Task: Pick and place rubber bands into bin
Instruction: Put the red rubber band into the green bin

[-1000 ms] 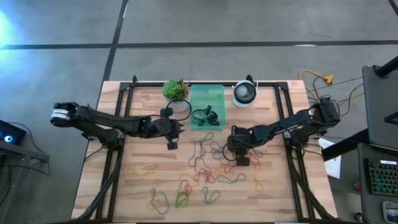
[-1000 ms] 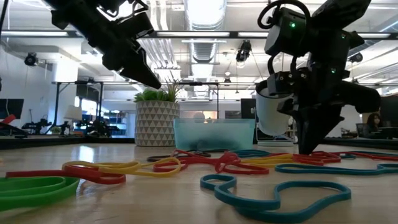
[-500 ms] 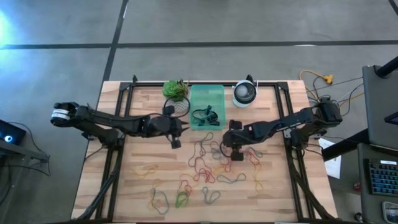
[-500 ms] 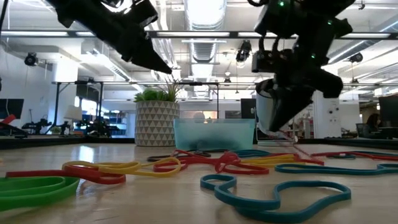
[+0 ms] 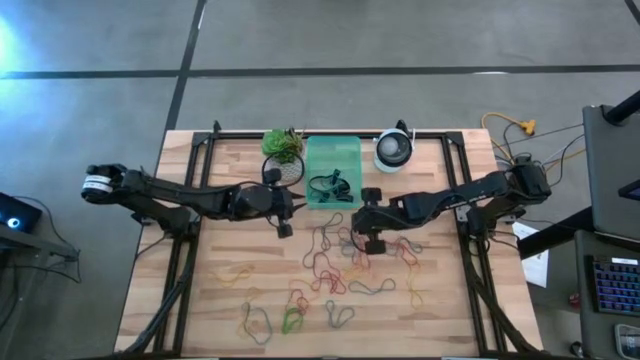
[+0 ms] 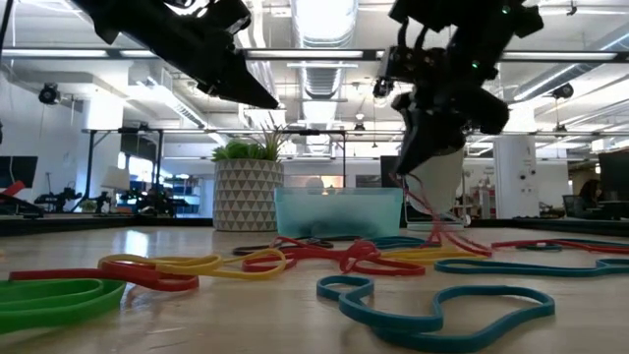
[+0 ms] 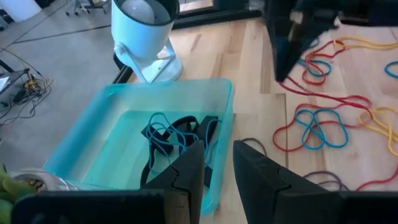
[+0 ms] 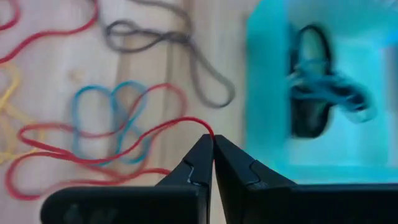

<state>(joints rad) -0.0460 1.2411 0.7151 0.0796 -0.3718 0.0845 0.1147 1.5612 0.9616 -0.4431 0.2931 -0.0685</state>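
Many rubber bands (image 5: 330, 265) in red, blue, yellow, green and brown lie loose on the wooden table. The mint-green bin (image 5: 333, 160) stands at the far middle and holds black and blue bands (image 7: 177, 134). My right gripper (image 5: 372, 242) hangs above the table just right of the bin's near corner, shut on a red band (image 8: 93, 158). It shows raised in the low view (image 6: 405, 169). My left gripper (image 5: 285, 229) hovers left of the bin, fingers a little apart (image 7: 217, 158), holding nothing. My right gripper pinches one strand of the red band at the top of a loop (image 8: 200, 124) between its two fingertips, coming from above. The band (image 6: 432, 211) hangs slanting below the fingers. Its far loops (image 8: 37, 168) lie on the table among the other bands.
A white pot with a green plant (image 5: 283, 147) stands left of the bin, and a round white device (image 5: 393, 151) stands right of it. Black frame bars (image 5: 185, 250) run along the table's sides. Cables (image 5: 520, 135) lie past the right edge.
My right gripper has risen from the table and moved left and toward the far edge, nearer the bin. The red band has come up with it at one end while the rest stays on the table. My left gripper has risen a little.
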